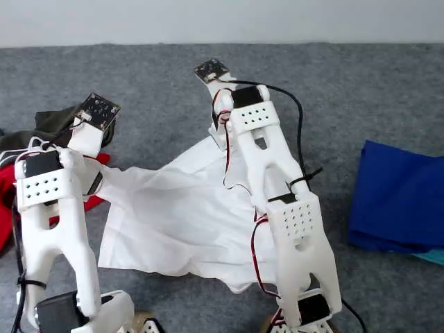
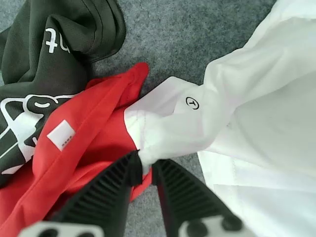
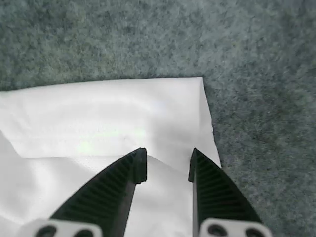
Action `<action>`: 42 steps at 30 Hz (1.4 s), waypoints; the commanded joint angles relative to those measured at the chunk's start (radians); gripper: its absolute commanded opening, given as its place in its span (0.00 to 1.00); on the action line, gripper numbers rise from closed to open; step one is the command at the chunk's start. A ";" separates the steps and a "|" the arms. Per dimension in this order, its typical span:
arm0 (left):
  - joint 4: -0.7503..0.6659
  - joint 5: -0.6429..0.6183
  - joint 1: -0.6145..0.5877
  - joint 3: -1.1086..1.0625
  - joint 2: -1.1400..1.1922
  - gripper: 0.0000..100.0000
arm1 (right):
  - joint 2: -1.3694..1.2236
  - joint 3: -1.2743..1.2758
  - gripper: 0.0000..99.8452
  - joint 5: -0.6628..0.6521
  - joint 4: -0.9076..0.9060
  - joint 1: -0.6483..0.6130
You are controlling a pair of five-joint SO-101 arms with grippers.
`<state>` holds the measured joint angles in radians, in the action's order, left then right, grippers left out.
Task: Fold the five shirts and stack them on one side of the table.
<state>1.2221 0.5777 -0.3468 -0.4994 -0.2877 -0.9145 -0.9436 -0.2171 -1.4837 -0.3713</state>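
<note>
The left gripper (image 2: 145, 165) has its 2 jaws almost together, pinching the sleeve edge of the white shirt (image 2: 256, 98) just beside the red shirt (image 2: 84, 148) and the dark shirt (image 2: 44, 59). The right gripper (image 3: 168, 165) hangs with jaws moderately parted over the white shirt's far edge, gripping nothing. The shirt lies rumpled mid-way across the grey table (image 1: 139, 76) (a blue shirt (image 1: 399, 194) sits well apart at one side).

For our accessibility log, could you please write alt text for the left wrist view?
The left gripper has its jaws closed on the edge of a white shirt over the grey table; a red shirt and a dark printed shirt lie bunched beside it.
</note>
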 commanded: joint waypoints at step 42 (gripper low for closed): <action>0.006 0.006 0.002 0.004 -0.006 0.01 | -0.093 -0.133 0.02 -0.095 0.056 -0.015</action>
<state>1.2221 0.5777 -0.3468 -0.4994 -0.2877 -1.0280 -1.0111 -0.2524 -1.4193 -0.3682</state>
